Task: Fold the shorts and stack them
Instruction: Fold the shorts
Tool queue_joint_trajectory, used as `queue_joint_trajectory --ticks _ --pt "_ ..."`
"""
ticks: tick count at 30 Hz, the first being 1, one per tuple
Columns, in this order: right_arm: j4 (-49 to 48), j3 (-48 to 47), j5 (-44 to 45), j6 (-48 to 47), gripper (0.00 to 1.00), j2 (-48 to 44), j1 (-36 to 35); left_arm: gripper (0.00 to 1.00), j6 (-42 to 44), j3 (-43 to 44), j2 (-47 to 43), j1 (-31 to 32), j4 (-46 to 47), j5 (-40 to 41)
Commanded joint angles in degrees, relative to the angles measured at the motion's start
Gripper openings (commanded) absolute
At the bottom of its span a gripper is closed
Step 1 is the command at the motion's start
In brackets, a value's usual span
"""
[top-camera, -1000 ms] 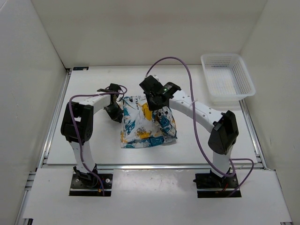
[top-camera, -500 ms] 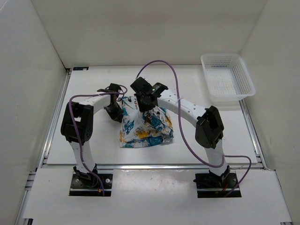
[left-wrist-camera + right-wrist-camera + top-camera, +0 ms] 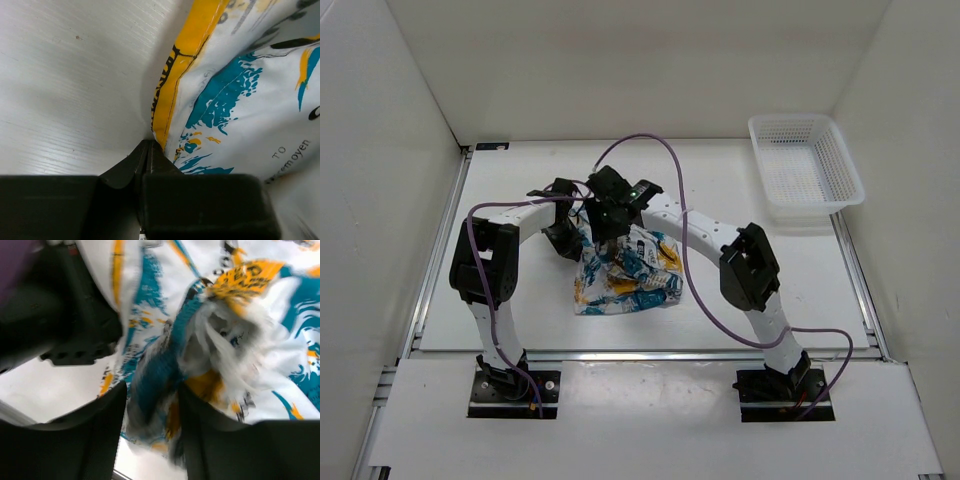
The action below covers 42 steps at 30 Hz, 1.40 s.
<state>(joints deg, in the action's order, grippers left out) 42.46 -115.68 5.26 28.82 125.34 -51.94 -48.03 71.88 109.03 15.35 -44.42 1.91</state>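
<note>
The shorts (image 3: 625,278) lie bunched on the white table (image 3: 520,300) between the two arms, white with yellow, teal and black print. My left gripper (image 3: 570,236) is at their left edge, shut on the yellow-banded hem (image 3: 167,90), its jaw tips (image 3: 150,146) pressed together on the cloth. My right gripper (image 3: 610,226) hangs over the upper left part of the shorts. Its jaws (image 3: 152,395) stand apart, and a blurred fold of the shorts (image 3: 240,305) hangs loose between them. The left gripper's dark body (image 3: 75,335) shows close beside it.
A white mesh basket (image 3: 805,165) stands at the back right corner of the table. White walls close in the left, back and right sides. The right arm's purple cable (image 3: 660,150) loops above the shorts.
My right gripper swept left across the shorts, carrying the right side of the cloth over toward the left gripper, and its jaws have parted. The left gripper has stayed shut in place.
</note>
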Motion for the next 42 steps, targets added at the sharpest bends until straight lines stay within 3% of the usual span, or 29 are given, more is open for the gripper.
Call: queue_joint_trajectory --ticks 1,4,7,10,11,13,15,20,21,25,28,31,32,33,37,42 --pt "-8.8 3.2 -4.1 0.4 0.53 -7.0 -0.9 0.14 0.2 -1.9 0.6 0.2 1.6 -0.2" --pt "-11.2 11.3 -2.0 0.4 0.59 -13.8 -0.9 0.14 0.2 -1.4 0.6 0.2 1.6 -0.2" --pt "-11.3 18.0 1.1 0.4 0.59 -19.8 -0.9 0.14 0.2 -1.4 0.6 0.2 1.6 -0.2" --pt "-11.3 25.7 5.1 0.4 0.48 -25.7 -0.4 0.14 0.2 -1.4 -0.7 0.2 1.6 0.3" --pt "-11.3 28.8 6.9 0.4 0.38 -27.5 -0.4 0.14 0.7 -1.4 -2.0 -0.3 1.6 1.1" --pt "-11.3 30.6 6.4 1.0 0.32 -28.0 1.4 0.15 0.7 -2.0 -3.7 -0.3 1.6 1.9" --pt "-10.0 31.2 5.8 1.6 0.32 -28.0 2.1 0.2 1.4 -2.0 -7.1 -0.3 0.0 3.2" --pt "-8.7 33.9 7.9 2.1 0.45 -30.5 5.1 0.3 2.8 2.2 -13.6 3.3 -7.9 12.7" --pt "-8.7 34.7 7.9 2.1 0.51 -31.0 6.0 0.32 2.8 3.7 -15.0 5.5 -9.2 15.6" --pt "-8.7 36.6 4.4 -0.6 0.74 -31.6 10.0 0.45 5.2 5.5 -14.6 6.9 -10.3 12.8" --pt "-8.7 36.6 0.6 -0.6 0.72 -29.0 12.3 0.49 7.5 8.4 -11.8 9.2 -9.7 9.8" --pt "-9.2 37.2 -1.9 -0.6 0.58 -27.9 13.5 0.65 10.5 11.3 -7.5 11.0 -7.7 5.0" --pt "-10.0 37.2 -2.9 -0.6 0.58 -27.3 14.3 0.77 11.0 11.4 -6.4 11.6 -6.9 1.6" --pt "-10.7 37.8 -3.8 -1.1 0.58 -27.3 15.3 0.79 11.0 12.1 -5.2 11.6 -6.4 0.3" --pt "-12.7 39.6 -8.8 -1.1 0.74 -26.1 18.6 0.81 12.2 12.1 -0.4 11.6 -4.4 -4.8" --pt "-14.6 41.7 -13.4 -2.2 0.77 -24.1 22.0 0.78 12.8 12.1 0.7 11.6 -3.1 -6.5"
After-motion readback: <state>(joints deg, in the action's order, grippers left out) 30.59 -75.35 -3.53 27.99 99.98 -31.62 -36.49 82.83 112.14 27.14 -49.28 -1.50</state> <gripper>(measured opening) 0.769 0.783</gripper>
